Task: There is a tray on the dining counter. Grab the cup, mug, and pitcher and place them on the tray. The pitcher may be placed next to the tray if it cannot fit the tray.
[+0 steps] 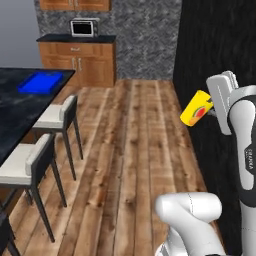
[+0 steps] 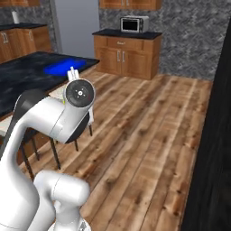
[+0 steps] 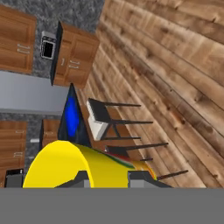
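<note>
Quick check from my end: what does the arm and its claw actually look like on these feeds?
The arm is glossy white with rounded, bulbous links and dark joint bands. One link ends in a round dark cap with a small white centre. Small dark lettering runs along a link in the left base view. The claw has two short grey finger tips on a pale boxy hand. No loose cables show.

the gripper [image 3: 107, 178] clamps the yellow cup [image 3: 74, 164]; beyond it lie the blue tray [image 3: 71, 117] on the counter [image 3: 72, 94], a stool [image 3: 101, 118] and plank floor [image 3: 175, 65].

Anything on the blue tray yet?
The tray on the dining counter looks bare; its surface shows plain blue. The cup is held in the gripper, away from it.
</note>
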Controlling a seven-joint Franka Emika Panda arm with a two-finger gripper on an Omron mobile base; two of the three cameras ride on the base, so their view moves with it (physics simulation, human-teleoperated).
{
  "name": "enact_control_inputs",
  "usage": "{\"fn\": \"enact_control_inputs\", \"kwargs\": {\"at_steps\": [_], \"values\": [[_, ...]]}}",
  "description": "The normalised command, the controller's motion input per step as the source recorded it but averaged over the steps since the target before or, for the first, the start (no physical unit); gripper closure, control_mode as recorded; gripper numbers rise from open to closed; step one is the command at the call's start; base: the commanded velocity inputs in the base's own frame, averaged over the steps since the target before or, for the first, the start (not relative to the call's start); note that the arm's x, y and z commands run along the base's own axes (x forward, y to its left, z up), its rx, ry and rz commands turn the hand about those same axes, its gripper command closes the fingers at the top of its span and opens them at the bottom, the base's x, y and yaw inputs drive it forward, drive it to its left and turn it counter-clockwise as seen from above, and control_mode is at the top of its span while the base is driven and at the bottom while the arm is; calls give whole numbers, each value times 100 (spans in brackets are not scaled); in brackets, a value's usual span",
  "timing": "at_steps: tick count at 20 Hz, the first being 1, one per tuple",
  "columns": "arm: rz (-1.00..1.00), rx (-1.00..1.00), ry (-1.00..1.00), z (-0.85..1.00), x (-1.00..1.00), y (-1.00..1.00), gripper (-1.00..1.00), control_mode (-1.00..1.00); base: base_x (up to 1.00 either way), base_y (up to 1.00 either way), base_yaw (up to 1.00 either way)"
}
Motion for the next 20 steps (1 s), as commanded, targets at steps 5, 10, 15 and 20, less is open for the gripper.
{"fn": "enact_control_inputs", "kwargs": {"at_steps": [5, 10, 15, 20], "values": [[0, 0, 0, 0, 0, 0, 100, 100, 100, -82, 19], [0, 0, 0, 0, 0, 0, 100, 100, 100, -87, 20], [0, 0, 0, 0, 0, 0, 100, 100, 100, -84, 20], [0, 0, 0, 0, 0, 0, 100, 100, 100, -83, 22]]}}
